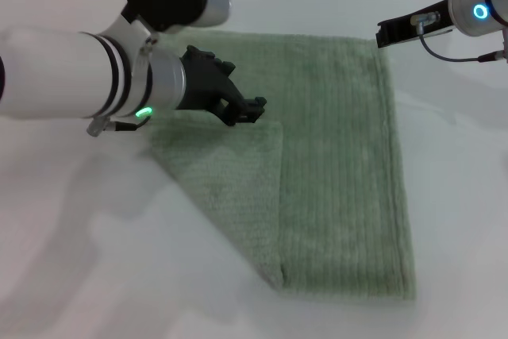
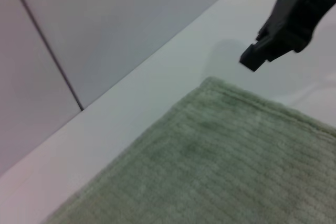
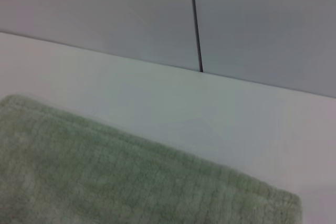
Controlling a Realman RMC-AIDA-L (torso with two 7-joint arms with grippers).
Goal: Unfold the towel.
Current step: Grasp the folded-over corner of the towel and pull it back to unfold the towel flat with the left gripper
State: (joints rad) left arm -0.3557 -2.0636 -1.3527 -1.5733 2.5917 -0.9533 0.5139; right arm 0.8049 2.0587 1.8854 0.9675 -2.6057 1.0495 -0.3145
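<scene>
Jaws of the left gripper [image 1: 252, 109] are open just above the folded flap, and they pinch no cloth. For the right gripper [image 1: 394, 30], only a dark narrow tip is visible, so whether it stands open or closed I cannot tell; it hangs in the air at the far right corner of the towel [image 1: 341, 164], seemingly without touching it.

My judgement is that the task is partly done. Most of the towel lies flat on the white table [image 1: 95, 275], but one corner on the robot's left is folded over as a triangle. This flap must yet be turned outward. Its upper edge lies directly under the left gripper.
</scene>
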